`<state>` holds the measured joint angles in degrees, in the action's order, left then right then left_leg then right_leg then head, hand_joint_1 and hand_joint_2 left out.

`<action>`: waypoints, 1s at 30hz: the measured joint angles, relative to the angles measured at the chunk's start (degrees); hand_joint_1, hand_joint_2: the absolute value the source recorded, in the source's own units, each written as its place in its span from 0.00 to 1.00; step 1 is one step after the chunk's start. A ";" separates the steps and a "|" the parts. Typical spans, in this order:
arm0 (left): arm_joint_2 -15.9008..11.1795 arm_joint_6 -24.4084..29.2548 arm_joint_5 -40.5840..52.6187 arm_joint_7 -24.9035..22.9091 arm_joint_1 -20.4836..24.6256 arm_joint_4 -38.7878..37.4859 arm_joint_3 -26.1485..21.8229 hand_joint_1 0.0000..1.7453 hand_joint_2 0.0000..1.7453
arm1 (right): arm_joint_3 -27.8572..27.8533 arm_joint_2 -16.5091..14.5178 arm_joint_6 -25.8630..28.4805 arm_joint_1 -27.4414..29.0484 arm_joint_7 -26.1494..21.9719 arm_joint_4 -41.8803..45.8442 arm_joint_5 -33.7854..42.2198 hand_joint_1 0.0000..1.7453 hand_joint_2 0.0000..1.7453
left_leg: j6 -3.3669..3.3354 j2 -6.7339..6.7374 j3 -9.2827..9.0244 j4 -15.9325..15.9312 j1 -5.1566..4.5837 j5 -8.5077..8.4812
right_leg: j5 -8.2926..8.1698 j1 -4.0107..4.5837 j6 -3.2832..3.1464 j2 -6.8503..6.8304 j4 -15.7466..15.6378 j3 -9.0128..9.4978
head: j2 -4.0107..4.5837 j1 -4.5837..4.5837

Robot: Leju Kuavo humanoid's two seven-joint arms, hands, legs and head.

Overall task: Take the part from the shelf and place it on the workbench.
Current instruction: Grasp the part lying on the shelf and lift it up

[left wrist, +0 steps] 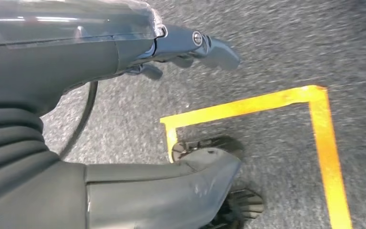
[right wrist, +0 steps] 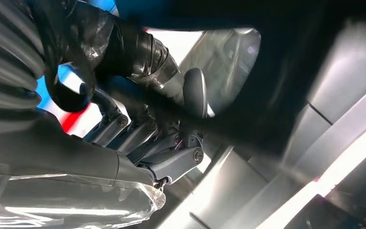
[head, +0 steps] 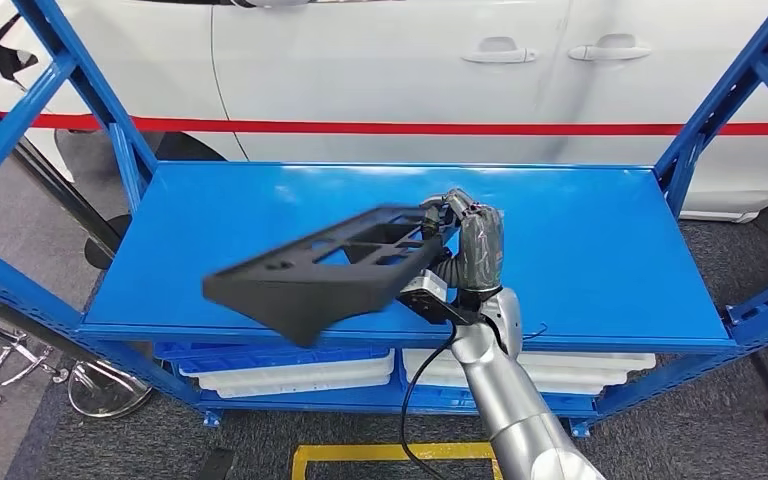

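Observation:
A flat black plastic part [head: 325, 270] with several cut-outs hangs tilted above the blue shelf top [head: 580, 240], its near end out past the shelf's front edge. My right hand [head: 468, 235] grips it by its right end, fingers wrapped around the edge. In the right wrist view the dark part [right wrist: 276, 86] crosses the picture close to the lens, with the right hand [right wrist: 143, 138] closed around it. My left hand [left wrist: 171, 50] hangs over grey carpet with nothing in it, fingers apart.
Blue uprights [head: 90, 90] frame the shelf on both sides. A white car with a red stripe [head: 440, 60] stands behind it. White trays [head: 300, 372] lie on the lower level. Yellow tape [left wrist: 248, 105] marks the carpet.

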<state>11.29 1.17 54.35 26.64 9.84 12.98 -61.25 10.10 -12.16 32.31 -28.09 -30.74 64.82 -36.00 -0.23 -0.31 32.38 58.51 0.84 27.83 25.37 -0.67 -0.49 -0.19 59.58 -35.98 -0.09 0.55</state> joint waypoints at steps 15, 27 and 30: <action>-0.91 -2.47 -0.29 6.86 -2.93 -0.01 -0.58 0.00 1.00 | 27.62 1.53 -9.98 7.79 4.25 20.96 17.15 1.00 1.00 | -1.17 0.02 0.45 -0.81 -0.31 -1.46 | 0.64 0.43 0.39 0.56 -0.45 1.13 | 0.01 -0.06; 0.10 2.40 -0.10 4.06 -4.71 -0.28 -0.79 0.00 1.00 | 29.64 3.93 -9.11 12.12 3.42 21.70 18.02 1.00 1.00 | -1.56 0.00 -0.02 -0.81 -0.34 -1.20 | 0.92 0.55 0.63 0.38 -0.30 1.80 | 0.00 -0.04; 0.51 1.81 -0.85 3.92 -4.76 -0.31 -1.28 0.00 1.00 | 29.66 4.21 -8.45 13.49 3.00 21.63 17.99 1.00 1.00 | -0.63 0.01 -0.06 -0.68 -0.28 -0.89 | 0.93 0.61 -0.13 0.42 -1.09 2.08 | 0.00 -0.05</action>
<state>11.80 2.98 53.50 30.57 5.08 12.68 -62.53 39.77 -7.94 23.87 -14.59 -27.74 86.44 -18.01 -0.86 -0.29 32.33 57.83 0.55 26.94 26.30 -0.06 -0.62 0.23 58.48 -33.90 -0.09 0.50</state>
